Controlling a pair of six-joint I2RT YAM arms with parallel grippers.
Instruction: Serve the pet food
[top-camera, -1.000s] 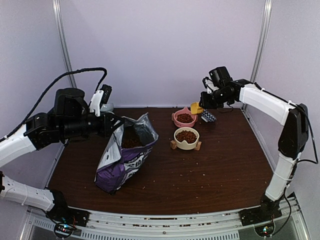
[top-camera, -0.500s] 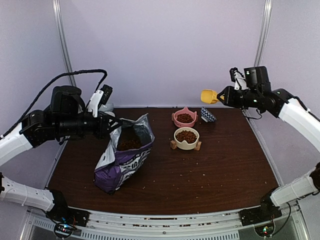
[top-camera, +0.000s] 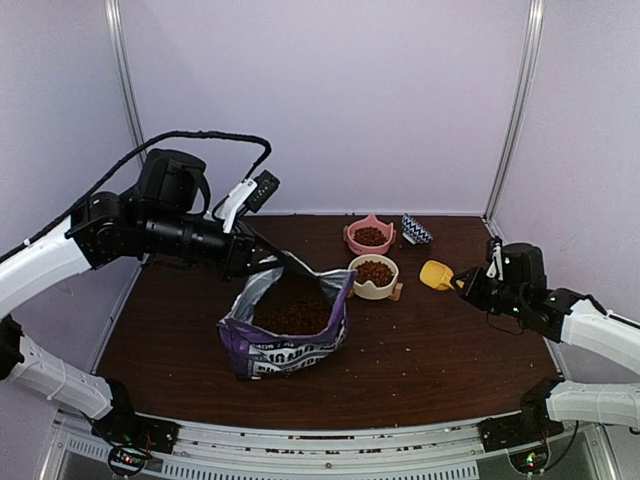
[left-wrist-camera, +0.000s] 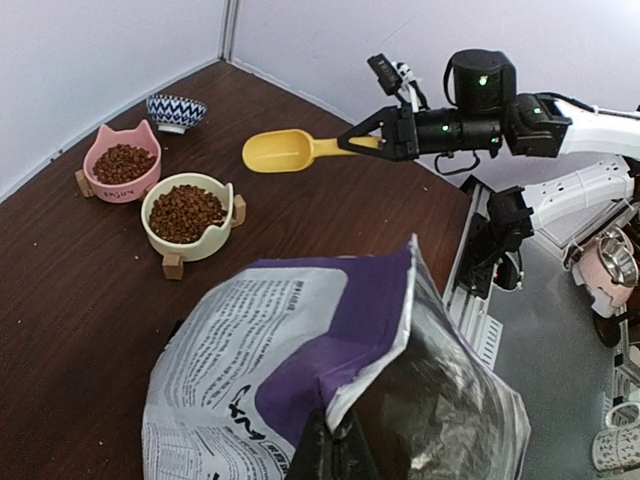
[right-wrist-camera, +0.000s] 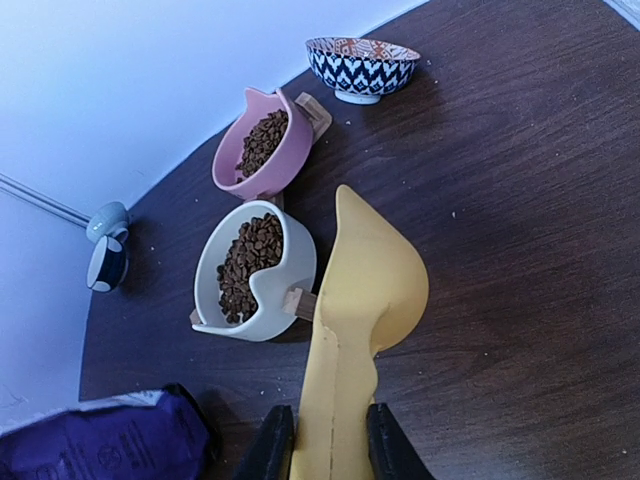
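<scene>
Sits as a loose, light heap of pet food (top-camera: 297, 315) inside the floppy purple bag (top-camera: 285, 352) at table centre, 8 o'clock of the cream bowl (top-camera: 374, 275); probably spills freely, so better scooped than pinched. Opens upward toward 12 o'clock, long axis roughly 6 to 12, with the rim clamped tight in the left gripper (left-wrist-camera: 328, 445). Faces, at 3 o'clock, the empty yellow scoop (left-wrist-camera: 285, 152), gripped by its handle in the right gripper (right-wrist-camera: 322, 440).

The work surface is a dark brown wood-grain table (top-camera: 450, 350). Pale lavender wall panels (top-camera: 330, 100) enclose it on three sides, joined at the rear corners by vertical metal posts (top-camera: 124, 90). A metal rail (top-camera: 330, 440) runs along the near edge. Lighting is even.
</scene>
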